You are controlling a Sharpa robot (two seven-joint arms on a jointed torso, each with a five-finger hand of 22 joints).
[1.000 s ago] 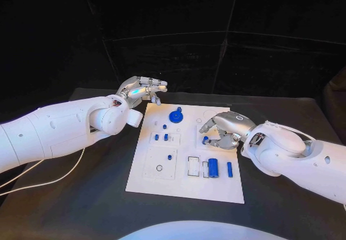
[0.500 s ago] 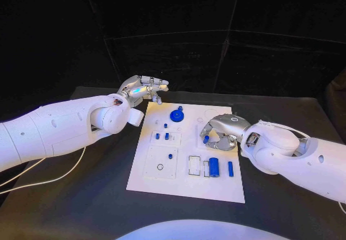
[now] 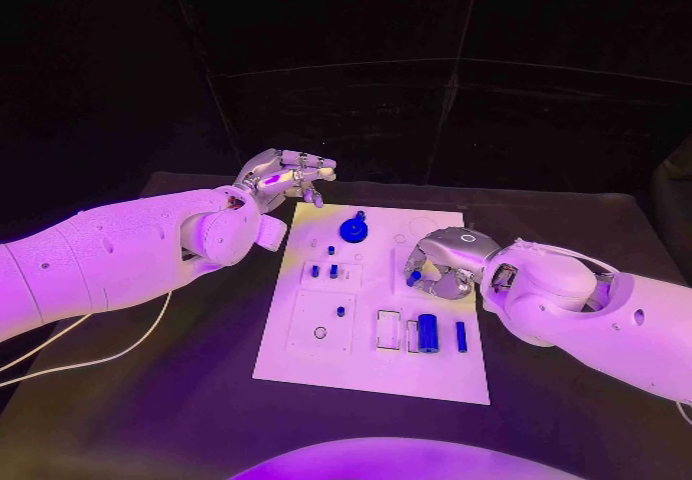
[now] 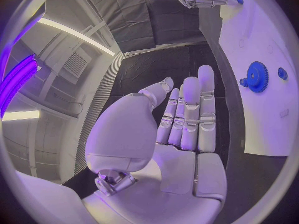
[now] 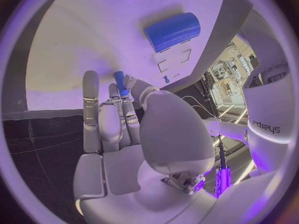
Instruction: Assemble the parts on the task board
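Leftmost, the left hand (image 3: 289, 175) hovers past the far left corner of the white rectangular task board (image 3: 368, 375) on the black counter (image 3: 173, 420), fingers spread, holding nothing. Over the board's right side, the right hand (image 3: 438, 262) pinches a small blue cylindrical peg (image 3: 414, 277).

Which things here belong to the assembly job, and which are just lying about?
Job:
board
gear
cylinder
slim bar
small pegs
blue part pinched in the right hand
left hand, holding nothing

Lying about:
white cable
table
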